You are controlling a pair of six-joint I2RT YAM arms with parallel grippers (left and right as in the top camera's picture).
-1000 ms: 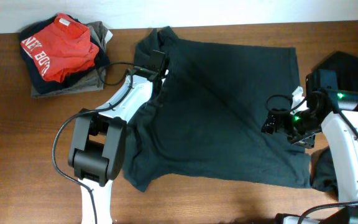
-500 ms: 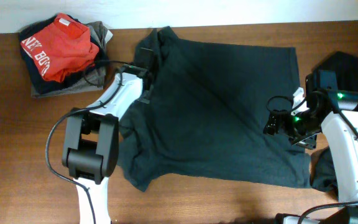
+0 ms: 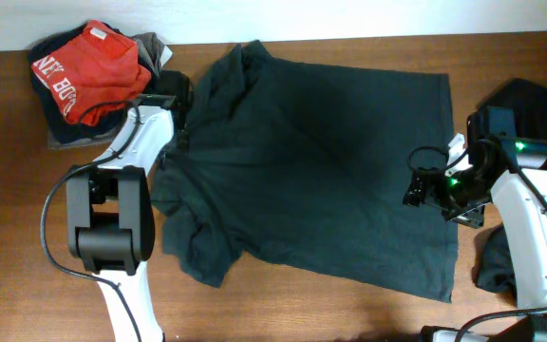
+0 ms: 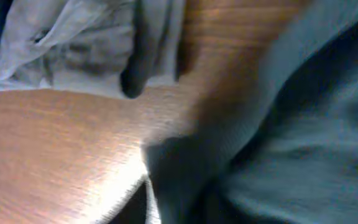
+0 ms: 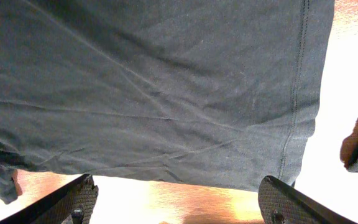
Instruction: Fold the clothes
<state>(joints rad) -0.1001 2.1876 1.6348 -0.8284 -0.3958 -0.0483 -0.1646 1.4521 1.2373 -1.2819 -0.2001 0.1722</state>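
One claw (image 5: 176, 188) — the right — gapes wide over T-shirt (image 3: 321, 161).

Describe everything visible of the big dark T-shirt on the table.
The T-shirt is dark charcoal, soft knit fabric, spread mostly flat on the wooden table, no print showing. Its stitched hem lies to the right; the left side is rumpled, with a sleeve bunched at the lower left. The left gripper is at its upper-left edge; whether it grips the cloth cannot be told. The open right gripper hovers over the hem end, holding nothing.
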